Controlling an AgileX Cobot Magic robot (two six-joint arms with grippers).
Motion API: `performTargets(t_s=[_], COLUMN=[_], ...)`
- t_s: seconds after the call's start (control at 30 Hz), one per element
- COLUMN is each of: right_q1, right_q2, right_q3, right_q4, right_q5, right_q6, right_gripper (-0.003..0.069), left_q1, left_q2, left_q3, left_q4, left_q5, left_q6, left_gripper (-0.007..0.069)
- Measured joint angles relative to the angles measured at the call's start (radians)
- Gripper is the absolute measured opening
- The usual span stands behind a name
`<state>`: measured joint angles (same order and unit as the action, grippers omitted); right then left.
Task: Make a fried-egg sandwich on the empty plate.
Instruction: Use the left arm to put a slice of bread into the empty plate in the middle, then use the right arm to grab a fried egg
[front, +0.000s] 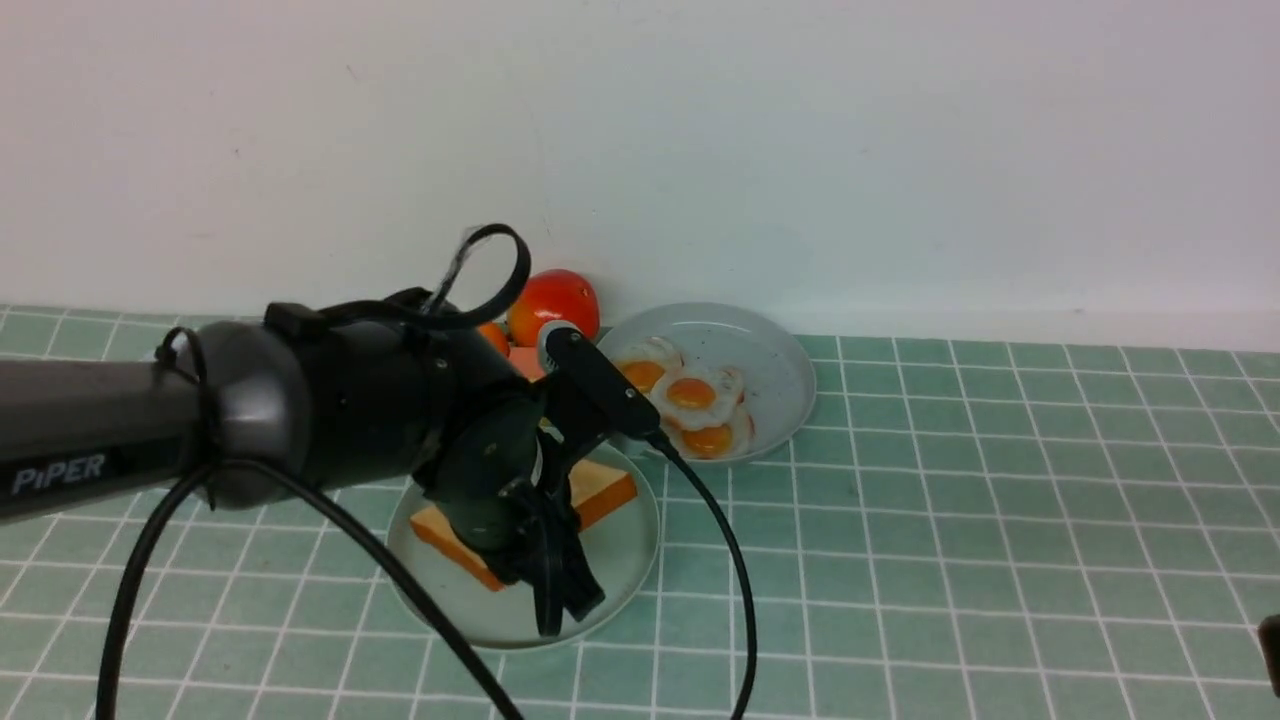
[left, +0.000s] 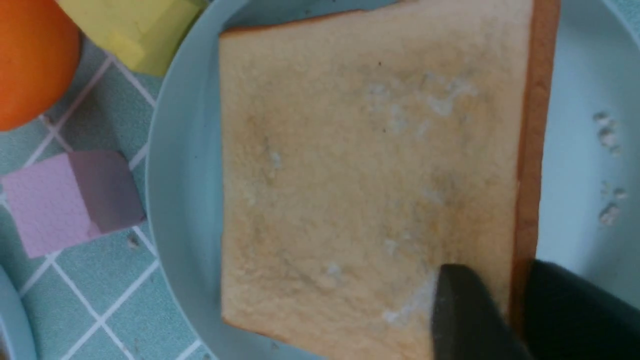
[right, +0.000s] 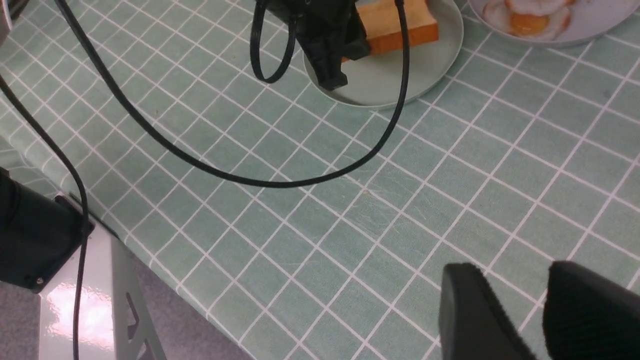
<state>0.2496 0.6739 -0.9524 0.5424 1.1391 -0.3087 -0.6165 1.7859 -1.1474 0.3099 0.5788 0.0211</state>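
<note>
Green-tiled surface (front: 1000, 520) carries the plate (front: 622, 572) near left, one toast slice (front: 605, 492) tilted on it, left jaws straddling its crust (gripping or not, I cannot tell), right jaws parted, empty; a snagged withdrawal could drag the slice off.

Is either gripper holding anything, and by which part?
Right gripper: nothing. Left gripper straddles the toast slice at its crust edge, near a corner; grip unclear.

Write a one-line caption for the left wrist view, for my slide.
Toast slice tilted on the mint-green plate, with the left tool straddling its crust edge.
</note>
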Motion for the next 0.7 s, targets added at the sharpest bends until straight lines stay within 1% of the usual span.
performTargets(t_s=[0.1,0.17,0.23,0.27,0.3,0.33,0.37,0.4,0.43,0.47,0.5,0.53,0.57,0.6,0.63,0.7], right_q1=[0.000,0.000,0.000,0.000,0.000,0.000,0.000,0.000,0.000,0.000,0.000,0.000,0.000,0.000,0.000,0.000], right_q2=[0.000,0.007,0.032,0.048,0.073,0.104,0.111,0.140,0.205,0.258,0.268,0.344,0.364,0.443,0.483,0.575], right_q3=[0.000,-0.001,0.000,0.000,0.000,0.000,0.000,0.000,0.000,0.000,0.000,0.000,-0.001,-0.007,-0.014,-0.040], right_q4=[0.000,0.000,0.002,0.005,0.013,0.021,0.023,0.034,0.058,0.072,0.077,0.099,0.102,0.118,0.124,0.129], right_q5=[-0.053,-0.087,-0.114,-0.122,-0.130,-0.135,-0.136,-0.144,-0.160,-0.180,-0.187,-0.219,-0.229,-0.265,-0.284,-0.303], right_q6=[0.000,0.000,0.000,0.000,0.000,0.000,0.000,0.000,0.000,0.000,0.000,0.000,0.000,0.000,0.000,0.000], right_gripper=[0.0242,0.0242,0.0242,0.0242,0.0242,0.0242,0.0242,0.0242,0.0242,0.0242,0.0242,0.0242,0.0242,0.0242,0.0242,0.0242], left_q1=[0.000,-0.005,-0.014,-0.022,-0.030,-0.042,-0.046,-0.054,-0.065,-0.066,-0.066,-0.066,-0.066,-0.066,-0.066,-0.066], left_q2=[-0.017,-0.047,-0.101,-0.141,-0.189,-0.245,-0.257,-0.306,-0.412,-0.495,-0.508,-0.620,-0.635,-0.762,-0.835,-0.954], left_q3=[0.000,0.000,-0.003,-0.009,-0.013,-0.017,-0.018,-0.019,-0.015,-0.004,0.000,0.039,0.039,0.100,0.140,0.209], left_q4=[-0.003,-0.006,-0.012,-0.016,-0.016,-0.019,-0.019,-0.025,-0.035,-0.037,-0.037,-0.036,-0.036,-0.026,-0.020,-0.012], left_q5=[0.014,0.042,0.077,0.097,0.111,0.121,0.123,0.129,0.138,0.137,0.137,0.136,0.136,0.130,0.124,0.114], left_q6=[-0.043,-0.082,-0.136,-0.168,-0.195,-0.229,-0.235,-0.267,-0.312,-0.333,-0.335,-0.353,-0.353,-0.360,-0.363,-0.377], left_gripper=[0.0419,0.0512,0.0549,0.0548,0.0535,0.0502,0.0484,0.0442,0.0332,0.0252,0.0236,0.0090,0.0090,-0.0001,-0.0013,-0.0013])
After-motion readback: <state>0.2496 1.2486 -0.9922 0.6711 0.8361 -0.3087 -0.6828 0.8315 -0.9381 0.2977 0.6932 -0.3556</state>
